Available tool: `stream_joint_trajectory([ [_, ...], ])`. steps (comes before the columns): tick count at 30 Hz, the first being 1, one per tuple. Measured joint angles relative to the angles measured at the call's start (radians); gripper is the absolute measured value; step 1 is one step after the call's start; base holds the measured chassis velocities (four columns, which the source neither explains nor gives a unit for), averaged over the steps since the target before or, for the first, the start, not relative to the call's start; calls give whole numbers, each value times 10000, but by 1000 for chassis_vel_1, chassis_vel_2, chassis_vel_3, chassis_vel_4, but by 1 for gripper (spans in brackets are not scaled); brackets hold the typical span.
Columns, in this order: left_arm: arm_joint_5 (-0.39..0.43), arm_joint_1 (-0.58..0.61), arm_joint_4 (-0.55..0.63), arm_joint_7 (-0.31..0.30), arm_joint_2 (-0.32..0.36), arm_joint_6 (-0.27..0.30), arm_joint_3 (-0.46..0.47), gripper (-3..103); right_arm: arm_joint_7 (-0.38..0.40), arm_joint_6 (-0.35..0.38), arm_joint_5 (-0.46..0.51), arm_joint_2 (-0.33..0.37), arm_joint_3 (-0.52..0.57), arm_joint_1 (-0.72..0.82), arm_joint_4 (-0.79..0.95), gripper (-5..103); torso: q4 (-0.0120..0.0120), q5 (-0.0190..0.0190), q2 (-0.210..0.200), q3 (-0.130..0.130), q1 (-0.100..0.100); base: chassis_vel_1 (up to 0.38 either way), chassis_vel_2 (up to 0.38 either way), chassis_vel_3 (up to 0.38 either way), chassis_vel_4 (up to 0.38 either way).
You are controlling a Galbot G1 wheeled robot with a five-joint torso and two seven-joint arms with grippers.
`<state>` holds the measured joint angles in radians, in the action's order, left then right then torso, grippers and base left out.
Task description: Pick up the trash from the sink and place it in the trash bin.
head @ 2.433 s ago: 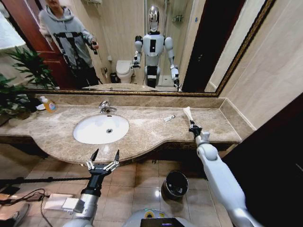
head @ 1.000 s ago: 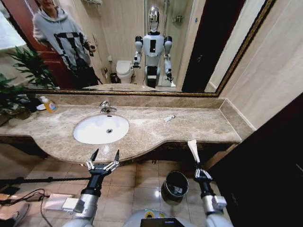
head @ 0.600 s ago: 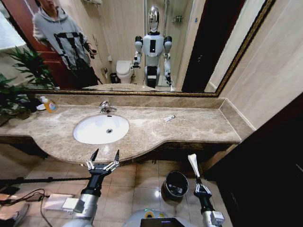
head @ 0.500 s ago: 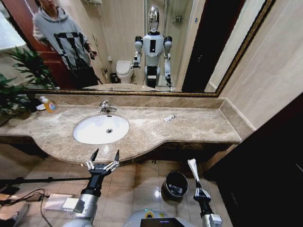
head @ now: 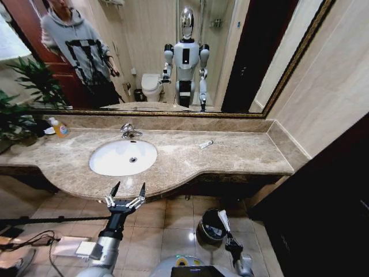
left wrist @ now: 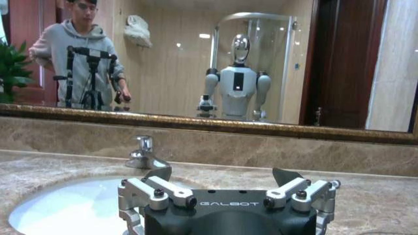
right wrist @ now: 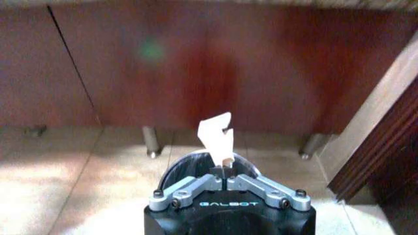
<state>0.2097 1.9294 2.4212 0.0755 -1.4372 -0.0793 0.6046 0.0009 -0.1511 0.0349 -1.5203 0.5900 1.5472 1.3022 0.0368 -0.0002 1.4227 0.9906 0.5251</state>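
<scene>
My right gripper (head: 229, 236) hangs low near the floor, shut on a piece of trash, a white sachet (head: 223, 220) that stands up from its fingers. The sachet (right wrist: 216, 136) overlaps the black trash bin (head: 200, 226) on its right side; in the right wrist view the bin (right wrist: 179, 168) lies just beyond the shut gripper (right wrist: 225, 172). The white oval sink (head: 123, 157) sits in the marble counter. My left gripper (head: 127, 192) stands open and still at the counter's front edge, facing the sink (left wrist: 58, 210); its open fingers (left wrist: 158, 173) hold nothing. A small white tube (head: 206, 144) lies on the counter to the right of the basin.
A chrome faucet (head: 129, 131) stands behind the basin, and an orange-yellow soap bottle (head: 59, 127) at the counter's far left. Dark wooden cabinet fronts (right wrist: 196, 63) run under the counter. A dark door panel (head: 323, 208) closes off the right side. Cables lie on the floor tiles at the left.
My right gripper has come down from counter height to near the floor, carrying the white sachet leftward to the bin. The left arm has not moved.
</scene>
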Motion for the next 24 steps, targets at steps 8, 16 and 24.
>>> stream_joint_trajectory([
  [8, 1, 0, 0, -1, 0, 0, 0, 100, 8, -74, -973, -267, 120, -1616, -2694, 0, 0, 3, -1, 0, 0, 0, 0, 0, 0],
  [16, 0, 0, 0, -2, 0, 0, 0, 100, -9, -327, -1096, -234, 121, -2470, -4393, 0, -1, 0, 0, 0, -1, 0, 0, 0, 0],
  [24, 0, 0, 0, -1, 0, 0, 0, 100, -76, -410, -1124, -225, 116, -3163, -5385, 0, 0, 2, -1, 0, 0, 0, 0, 0, 0],
])
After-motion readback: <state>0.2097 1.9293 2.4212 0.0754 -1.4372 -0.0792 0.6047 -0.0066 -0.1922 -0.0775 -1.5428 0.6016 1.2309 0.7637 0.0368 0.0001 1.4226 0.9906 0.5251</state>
